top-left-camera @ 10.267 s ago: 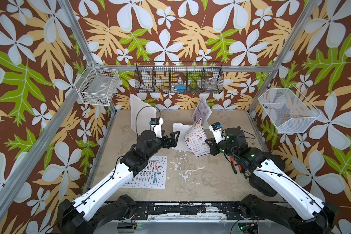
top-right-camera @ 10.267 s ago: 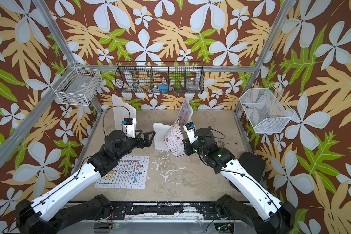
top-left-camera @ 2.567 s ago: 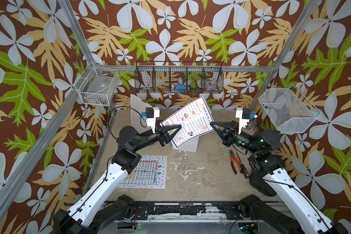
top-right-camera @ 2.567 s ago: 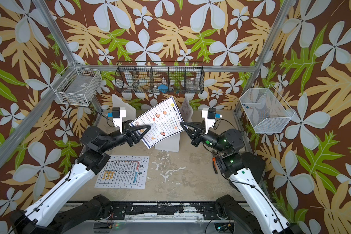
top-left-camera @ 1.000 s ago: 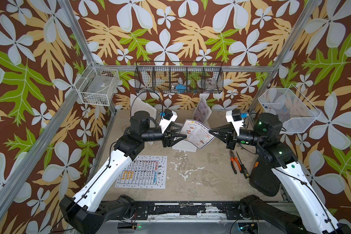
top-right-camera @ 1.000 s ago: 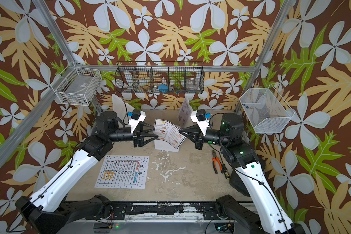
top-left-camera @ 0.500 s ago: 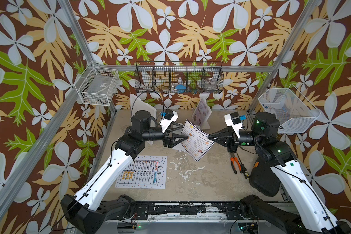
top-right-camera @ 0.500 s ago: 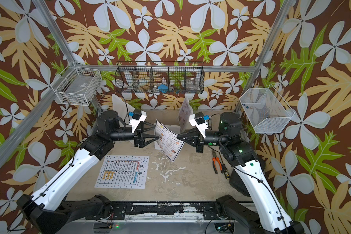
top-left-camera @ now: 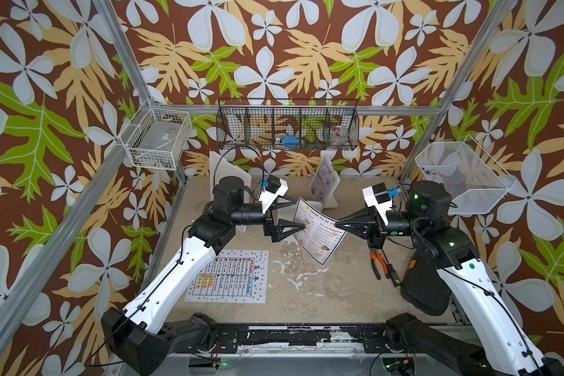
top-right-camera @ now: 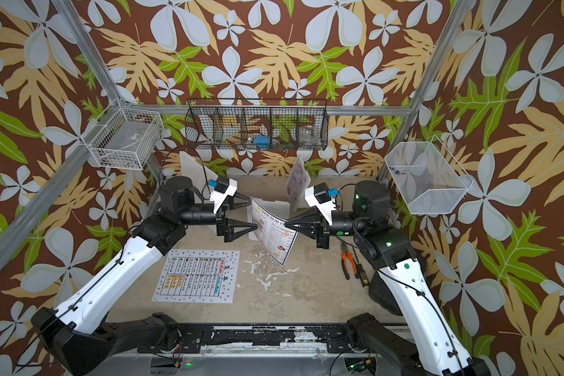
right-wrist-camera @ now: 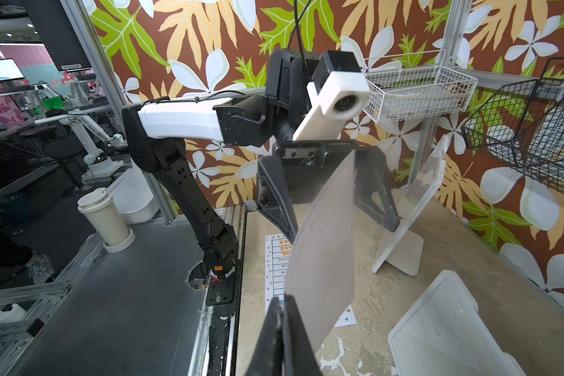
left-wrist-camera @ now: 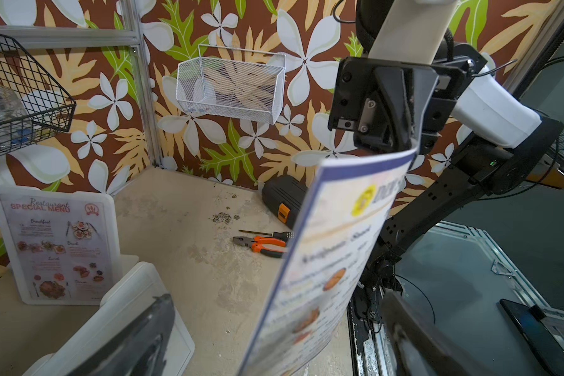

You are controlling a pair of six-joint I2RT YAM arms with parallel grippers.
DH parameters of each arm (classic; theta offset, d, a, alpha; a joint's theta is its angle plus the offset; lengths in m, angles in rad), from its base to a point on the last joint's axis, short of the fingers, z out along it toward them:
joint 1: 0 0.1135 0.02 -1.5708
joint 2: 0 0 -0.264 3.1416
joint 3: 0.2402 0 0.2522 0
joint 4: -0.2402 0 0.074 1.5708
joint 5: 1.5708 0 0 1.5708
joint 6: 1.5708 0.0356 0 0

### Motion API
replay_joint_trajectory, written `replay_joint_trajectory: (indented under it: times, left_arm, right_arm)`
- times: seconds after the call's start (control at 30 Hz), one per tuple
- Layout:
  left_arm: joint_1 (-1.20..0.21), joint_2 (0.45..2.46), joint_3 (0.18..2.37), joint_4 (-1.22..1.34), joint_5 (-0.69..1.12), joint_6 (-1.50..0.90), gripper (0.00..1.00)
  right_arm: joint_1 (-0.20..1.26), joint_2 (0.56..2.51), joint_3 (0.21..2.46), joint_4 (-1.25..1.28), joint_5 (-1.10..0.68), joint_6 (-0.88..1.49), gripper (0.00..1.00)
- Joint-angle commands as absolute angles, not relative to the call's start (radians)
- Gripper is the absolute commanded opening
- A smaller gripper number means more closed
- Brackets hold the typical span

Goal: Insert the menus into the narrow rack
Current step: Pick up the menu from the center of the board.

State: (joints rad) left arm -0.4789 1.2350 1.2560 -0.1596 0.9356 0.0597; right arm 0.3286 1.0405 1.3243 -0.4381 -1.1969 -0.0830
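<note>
A dark-bordered "DIM SUM INN" menu sheet (top-left-camera: 319, 235) hangs in the air over the middle of the worn beige desk (top-left-camera: 306, 299), tilted, with its lower corner near the surface. The right arm's black fingers (top-left-camera: 355, 219) are clenched on its right edge and carry it. The left arm's black fingers (top-left-camera: 287, 229) are released and spread wide; in the right wrist view the sheet's free edge stands in the gap between them (right-wrist-camera: 376, 195), and no contact with either one can be made out. The large white menu with a dotted border and a table (top-left-camera: 228, 276) lies flat on the desk beside the left arm. The pinkish "SPECIAL MENU" sheet (left-wrist-camera: 57, 247) stands upright in a white plastic holder (left-wrist-camera: 109, 208) at the back of the desk. Orange-handled pliers (top-left-camera: 379, 263) lie on the desk under the right arm.
</note>
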Motion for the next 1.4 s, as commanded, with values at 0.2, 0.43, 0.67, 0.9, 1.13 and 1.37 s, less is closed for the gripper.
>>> replay_joint_trajectory:
  times: [0.2, 0.43, 0.67, 0.9, 1.13, 1.37]
  left_arm:
    - [-0.487, 1.273, 1.274, -0.110, 1.066, 0.032, 1.00]
    - [-0.489, 1.211, 1.198, -0.031, 1.145, -0.006, 0.91]
    - [-0.488, 1.202, 1.175, -0.038, 1.116, 0.002, 0.61]
    - [-0.488, 1.201, 1.170, -0.017, 1.087, -0.007, 0.42]
    - [-0.488, 1.178, 1.143, 0.055, 1.092, -0.062, 0.12]
    - [-0.477, 1.148, 1.132, 0.071, 1.039, -0.073, 0.00]
  right_arm:
    - [0.345, 1.045, 1.334, -0.434, -1.185, -0.089, 0.00]
    - [0.342, 1.063, 1.352, -0.456, -0.936, -0.051, 0.00]
    - [0.332, 1.069, 1.358, -0.427, -0.933, -0.012, 0.00]
    - [0.331, 1.057, 1.340, -0.378, -1.033, 0.014, 0.00]
    - [0.330, 1.048, 1.312, -0.318, -1.026, 0.063, 0.00]
    - [0.322, 1.051, 1.293, -0.296, -1.095, 0.081, 0.10]
